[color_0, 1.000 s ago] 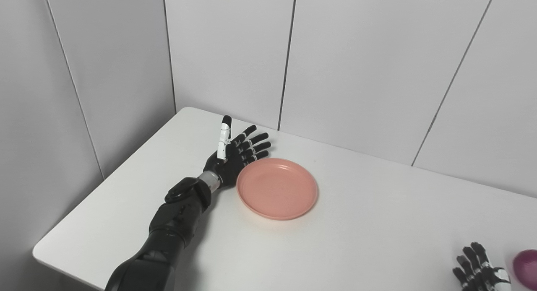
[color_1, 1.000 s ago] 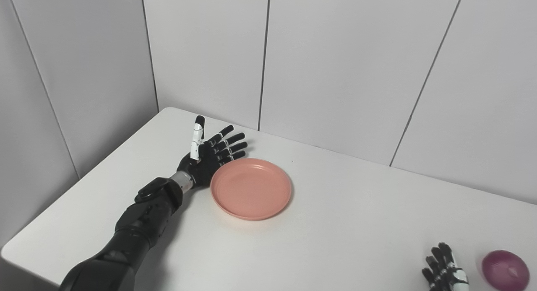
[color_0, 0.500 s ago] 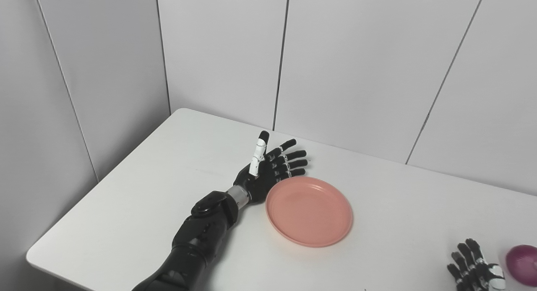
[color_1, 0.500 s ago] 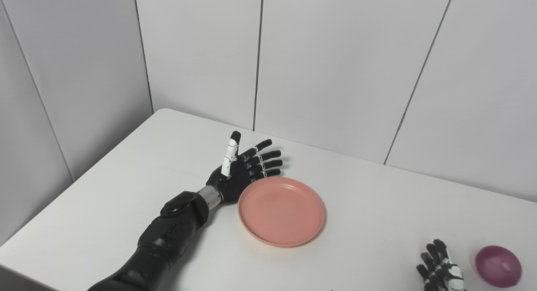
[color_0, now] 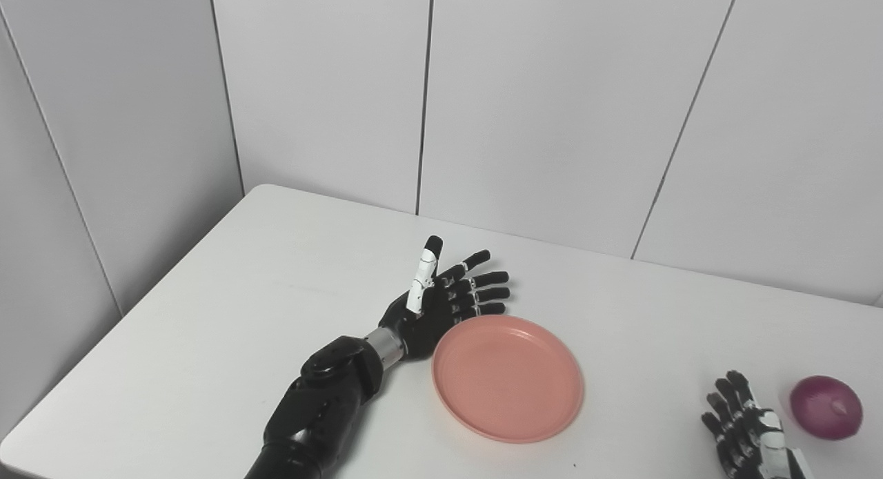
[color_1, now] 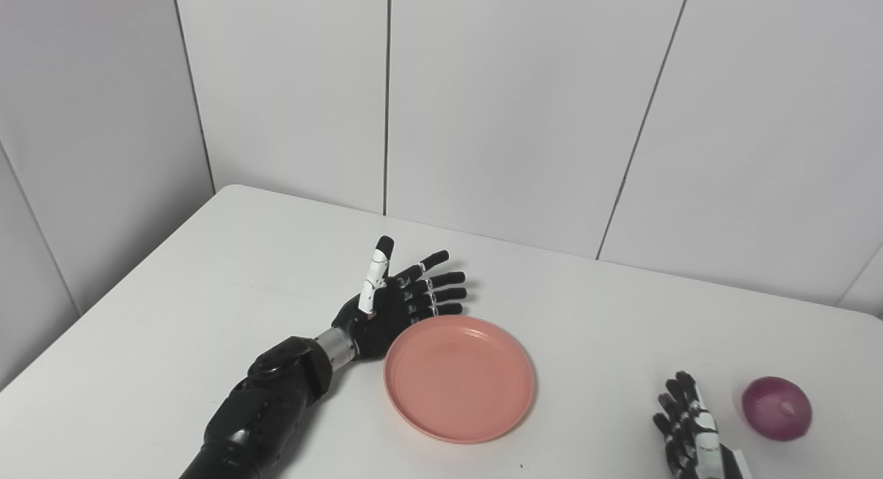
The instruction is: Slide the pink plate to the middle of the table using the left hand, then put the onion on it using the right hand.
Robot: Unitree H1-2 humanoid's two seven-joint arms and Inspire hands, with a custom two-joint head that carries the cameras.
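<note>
A white table [color_0: 227, 306] carries a pink plate [color_0: 508, 377] and, well apart, a purple onion [color_0: 826, 407].

the right hand [color_1: 692, 431] is cut off by the bottom edge; its wrist is hidden.

On my feed the plate [color_0: 508, 379] was a plain salmon pink, with no pattern on it. The onion [color_0: 826, 407] was a deep reddish purple, paler at its top. I saw the left hand [color_0: 441, 302] as glossy black with a white segment on the thumb and small white marks across the fingers; its wrist was a silver-grey ring. The right hand [color_1: 690, 424] was black with white patches. The table [color_0: 227, 313] was plain white, and the wall panels [color_0: 552, 106] behind it were pale grey with thin dark seams.
</note>
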